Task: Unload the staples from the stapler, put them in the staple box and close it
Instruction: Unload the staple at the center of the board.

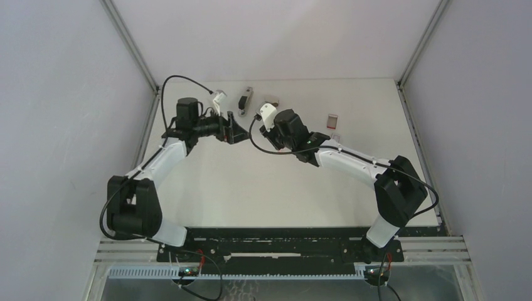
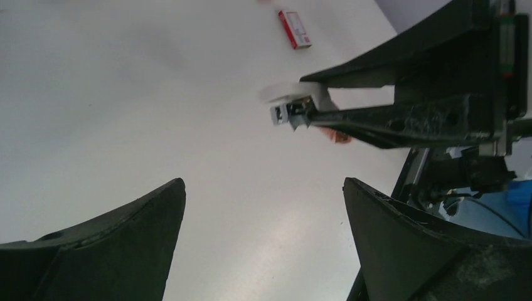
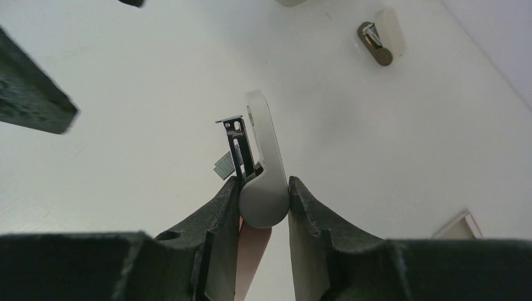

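Right tool [image 3: 263,185] clamped on the rounded end of the opened white-and-pink stapler [image 3: 263,144], metal magazine forward, for unloading the staples; left tool [image 2: 263,188] spread wide, empty.

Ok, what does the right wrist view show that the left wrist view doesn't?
Right wrist only: a staple strip beside the metal tip of the tool, and a brown-and-white item farther off. Left wrist only: the whole red-and-white box. Both: the right gripper shut on that tool.
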